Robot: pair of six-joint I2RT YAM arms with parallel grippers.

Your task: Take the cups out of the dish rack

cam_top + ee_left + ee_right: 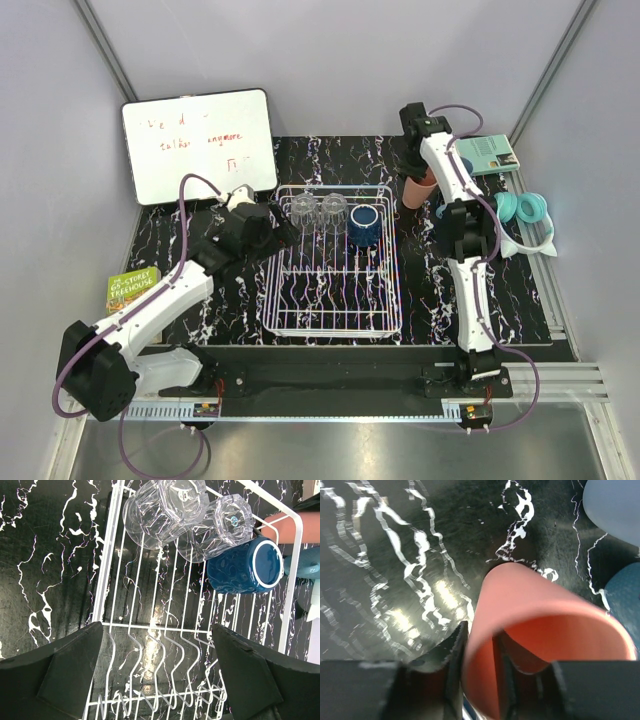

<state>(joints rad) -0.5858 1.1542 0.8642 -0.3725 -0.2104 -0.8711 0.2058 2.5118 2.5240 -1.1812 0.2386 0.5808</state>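
Observation:
The white wire dish rack lies mid-table. At its far end two clear glasses and a dark navy mug lie side by side. My left gripper hovers over the rack's left side, open and holding nothing; ahead of it are the glasses and the navy mug. To the right of the rack, the salmon-pink tumbler stands on the table. My right gripper straddles the tumbler's rim, one finger inside and one outside. A light blue mug sits just beyond it.
A whiteboard leans at the back left. A green book lies at the left edge of the mat. Teal headphones and a teal booklet sit at the right, close to the right arm.

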